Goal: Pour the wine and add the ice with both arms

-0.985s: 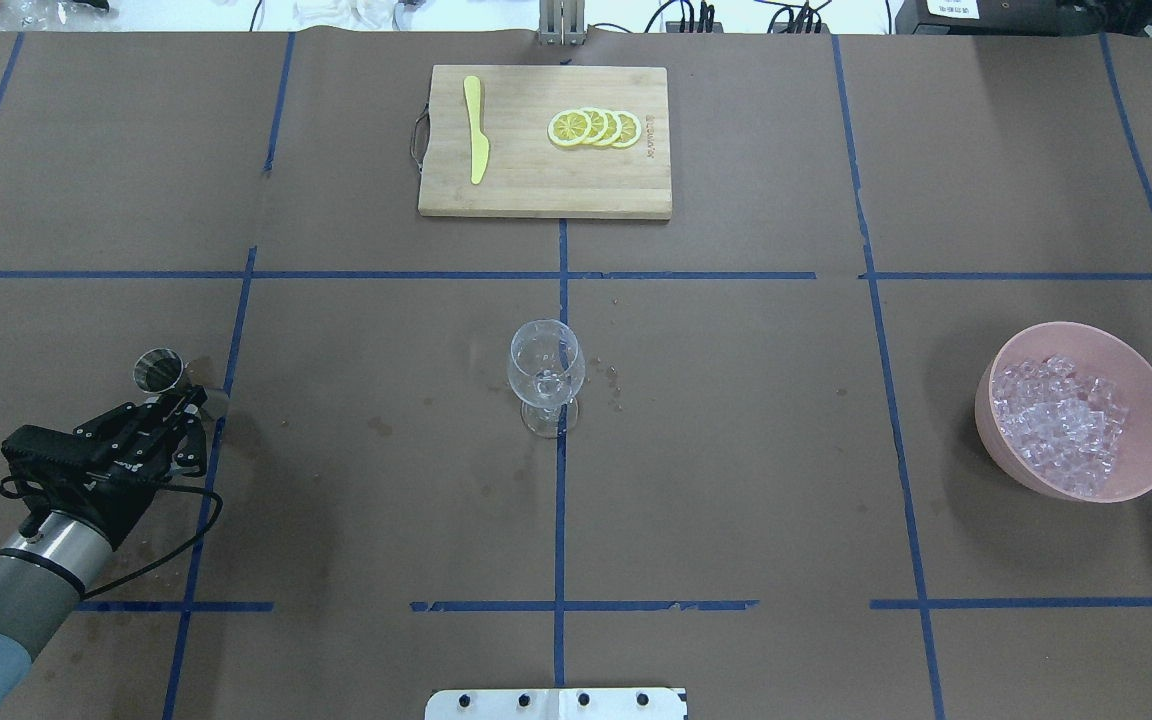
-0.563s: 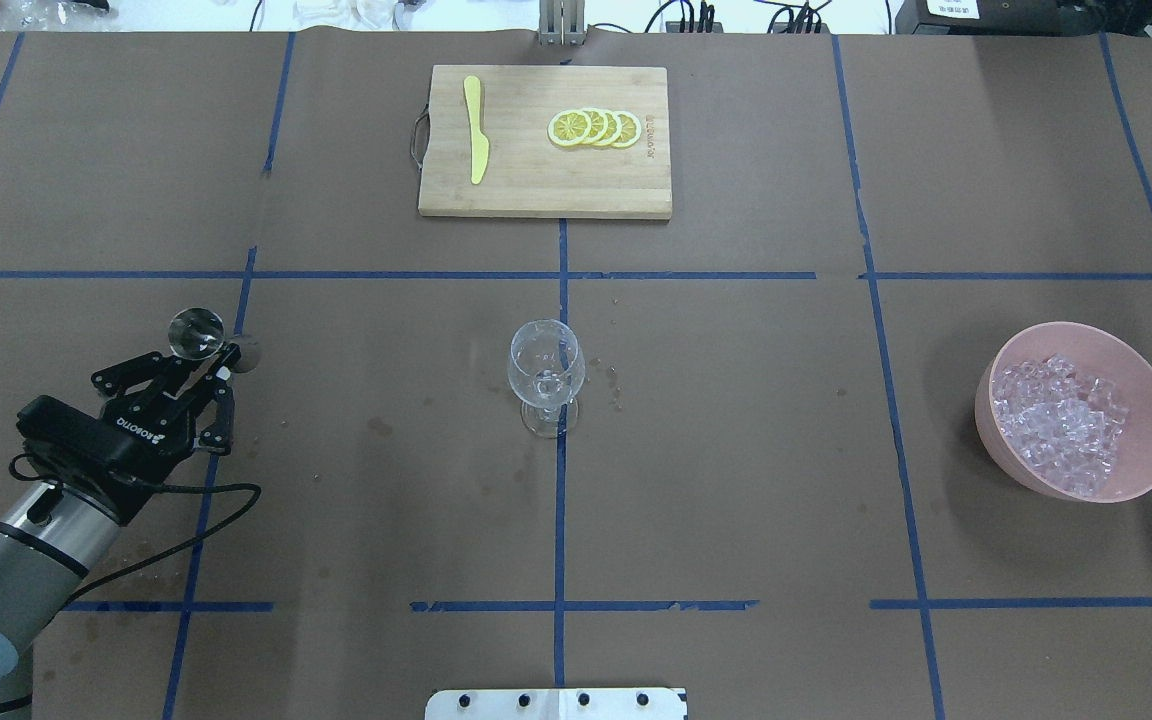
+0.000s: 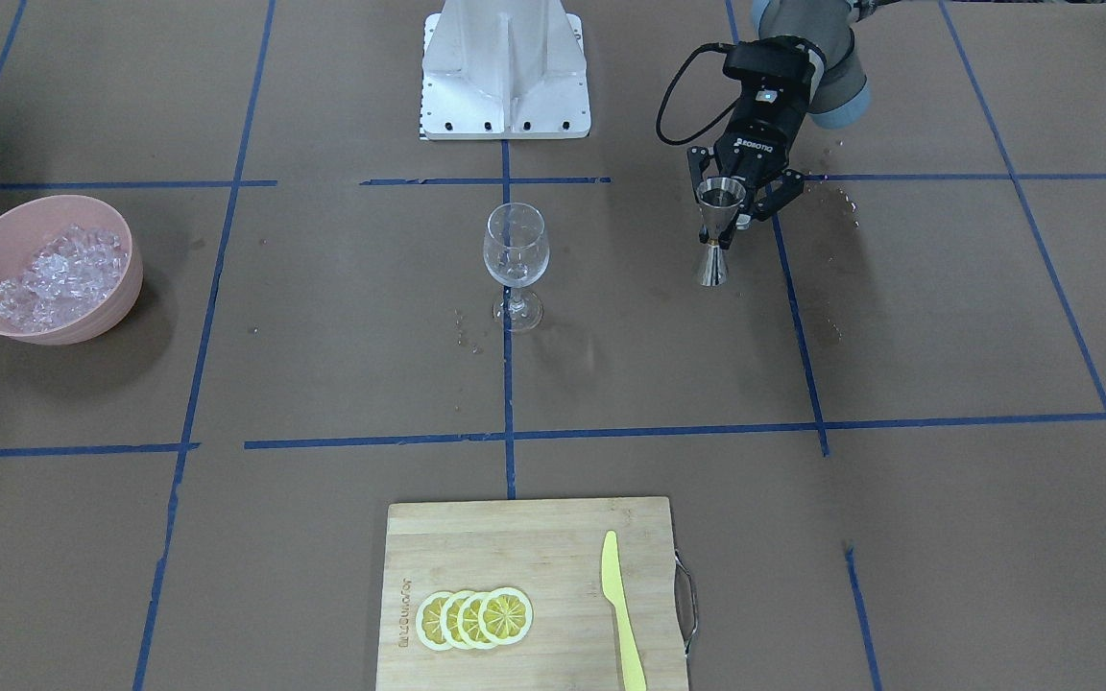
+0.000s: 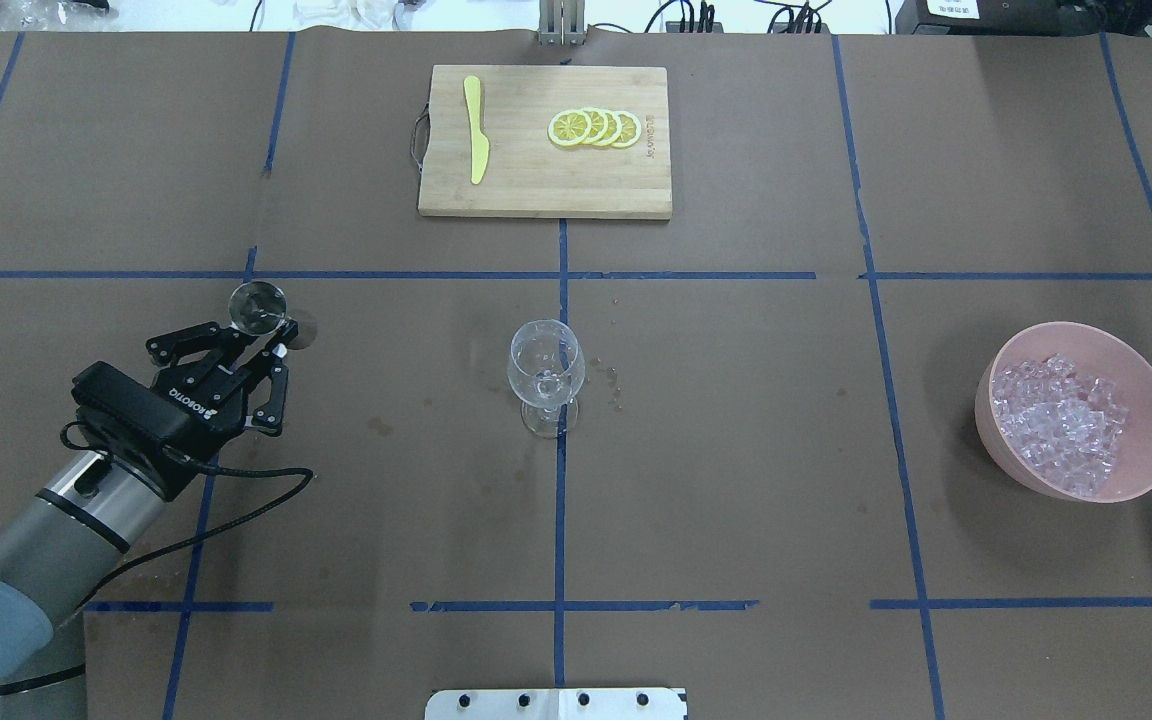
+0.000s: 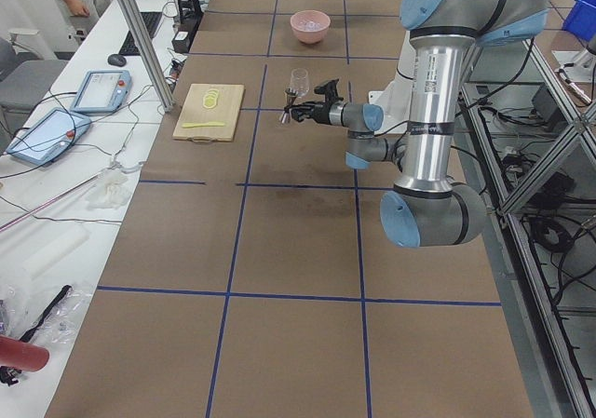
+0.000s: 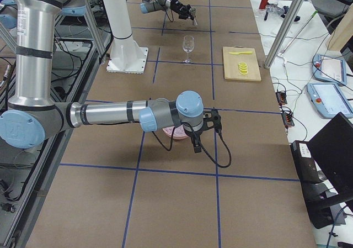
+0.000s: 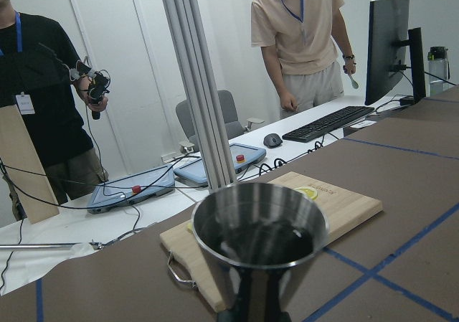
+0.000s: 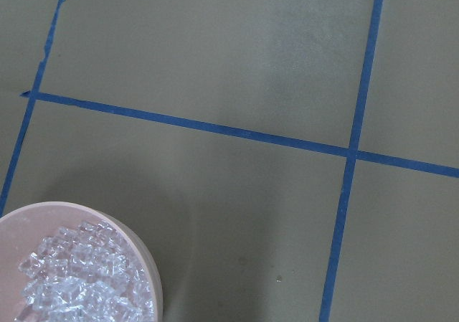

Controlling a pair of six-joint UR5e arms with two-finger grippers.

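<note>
My left gripper (image 4: 271, 342) is shut on a steel jigger (image 4: 258, 308), held upright to the left of the wine glass. The left wrist view shows dark liquid inside the jigger (image 7: 259, 230). In the front-facing view the gripper (image 3: 722, 219) clasps the jigger (image 3: 717, 235) near its waist. The clear wine glass (image 4: 545, 375) stands upright at the table's middle. Ice (image 4: 1061, 425) fills a pink bowl (image 4: 1151, 470) at the right. My right gripper (image 6: 212, 121) shows only in the exterior right view, above the bowl (image 8: 147, 264); it is open.
A wooden cutting board (image 4: 526, 190) at the far centre carries lemon slices (image 4: 594, 128) and a yellow knife (image 4: 477, 130). The white pedestal base (image 3: 505, 72) stands at the near edge. Wet stains (image 3: 841, 202) mark the paper near the left arm. Operators stand beyond the far edge.
My left gripper has carried the jigger away from the robot and to the right, closer to the wine glass. The glass and bowl have not moved.
</note>
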